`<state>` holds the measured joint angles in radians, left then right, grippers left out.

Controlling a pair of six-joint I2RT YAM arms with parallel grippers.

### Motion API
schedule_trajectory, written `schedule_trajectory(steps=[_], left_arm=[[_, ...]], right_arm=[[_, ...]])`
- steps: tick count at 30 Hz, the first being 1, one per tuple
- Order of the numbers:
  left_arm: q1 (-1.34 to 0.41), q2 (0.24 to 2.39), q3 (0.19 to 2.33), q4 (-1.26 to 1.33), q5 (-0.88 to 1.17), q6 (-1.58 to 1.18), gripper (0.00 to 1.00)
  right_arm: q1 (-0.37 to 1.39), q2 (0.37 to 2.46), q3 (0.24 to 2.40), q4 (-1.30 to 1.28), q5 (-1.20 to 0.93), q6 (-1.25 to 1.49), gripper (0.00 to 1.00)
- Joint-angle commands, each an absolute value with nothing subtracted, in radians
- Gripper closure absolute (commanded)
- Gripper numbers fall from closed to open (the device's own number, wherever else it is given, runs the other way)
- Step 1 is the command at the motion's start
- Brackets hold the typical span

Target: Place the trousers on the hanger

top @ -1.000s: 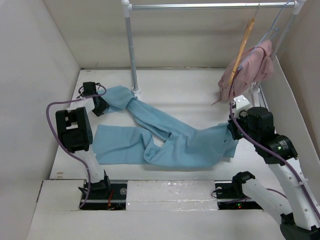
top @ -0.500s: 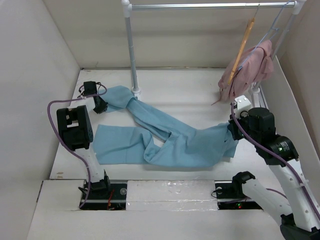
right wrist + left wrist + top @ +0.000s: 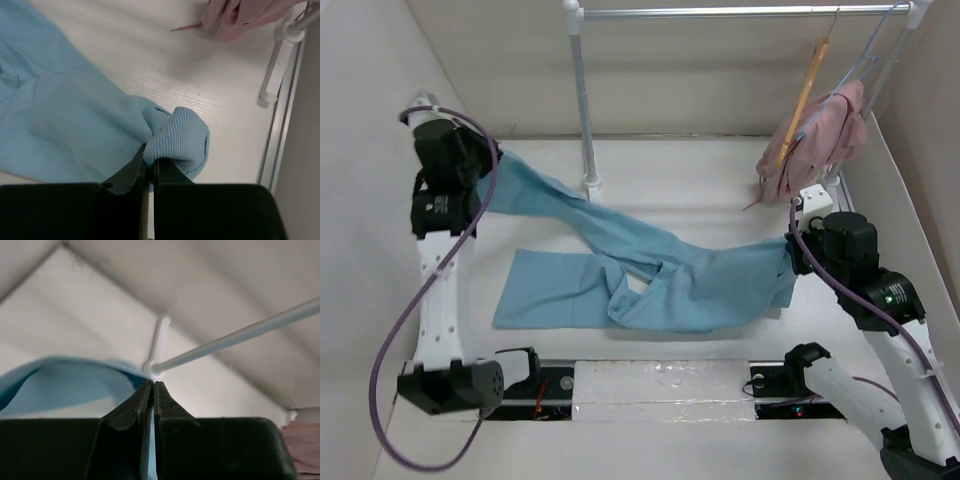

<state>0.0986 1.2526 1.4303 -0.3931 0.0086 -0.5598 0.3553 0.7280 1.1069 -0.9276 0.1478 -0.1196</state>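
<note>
The light blue trousers lie spread across the table, one leg stretched up to the far left. My left gripper is raised near the left wall and shut on that leg's end; blue cloth shows between its closed fingers. My right gripper is raised at the right, shut on the ribbed waistband, with its tips pinching the fold. The tan-orange wooden hanger hangs from the rail at the far right, apart from both grippers.
A pink garment on a thin wire hanger hangs beside the wooden hanger; it also shows in the right wrist view. The rail's post stands at the back centre. Walls close in left and right.
My left arm has risen and swung back-left with the leg end, lifting that leg off the table and pulling it taut. The right gripper has barely moved.
</note>
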Motion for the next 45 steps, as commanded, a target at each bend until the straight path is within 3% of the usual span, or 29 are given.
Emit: schedule_trajectory(steps=[1, 6, 10, 16, 22, 25, 27, 28, 31, 33, 38, 43, 44, 45], left_arm=[[0.106, 1.166, 1.547, -0.550, -0.048, -0.569, 1.00], [0.146, 1.224, 1.831, -0.675, -0.075, -0.551, 1.00], [0.146, 1.284, 1.813, -0.652, -0.112, -0.538, 1.00], [0.155, 1.601, 1.877, -0.637, -0.256, -0.474, 1.00], [0.322, 1.922, 1.987, -0.624, -0.037, -0.511, 1.00], [0.313, 2.002, 2.022, -0.647, -0.011, -0.477, 0.69], [0.284, 1.979, 1.968, -0.602, -0.006, -0.454, 0.44], [0.284, 1.962, 1.950, -0.597, 0.029, -0.451, 0.40], [0.224, 1.821, 1.742, -0.499, 0.078, -0.471, 0.39], [0.198, 1.648, 1.493, -0.393, 0.081, -0.491, 0.41], [0.179, 1.285, 1.006, -0.354, 0.069, -0.563, 0.46], [0.179, 1.065, 0.779, -0.445, -0.030, -0.650, 0.46], [0.179, 1.048, 0.744, -0.457, -0.043, -0.672, 0.37], [0.189, 1.054, 0.729, -0.468, -0.032, -0.683, 0.37]], right_arm=[[0.365, 0.727, 1.170, -0.867, 0.235, -0.147, 1.00], [0.365, 0.747, 1.184, -0.871, 0.305, -0.179, 1.00], [0.374, 0.750, 1.203, -0.864, 0.362, -0.202, 1.00], [0.374, 0.793, 1.218, -0.838, 0.478, -0.227, 1.00], [0.353, 0.793, 1.163, -0.948, 0.315, -0.141, 1.00], [0.353, 0.769, 1.065, -0.948, 0.175, -0.095, 1.00], [0.353, 0.762, 0.991, -0.937, 0.170, -0.049, 1.00], [0.353, 0.772, 0.986, -0.933, 0.190, -0.043, 1.00], [0.342, 0.814, 1.032, -0.894, 0.260, -0.049, 1.00], [0.295, 0.885, 1.101, -0.859, 0.268, -0.087, 1.00], [0.204, 0.992, 1.183, -0.747, 0.161, -0.150, 1.00], [0.186, 0.991, 1.140, -0.677, 0.036, -0.161, 1.00], [0.186, 0.983, 1.112, -0.669, 0.022, -0.161, 1.00], [0.186, 0.974, 1.097, -0.661, 0.008, -0.161, 1.00]])
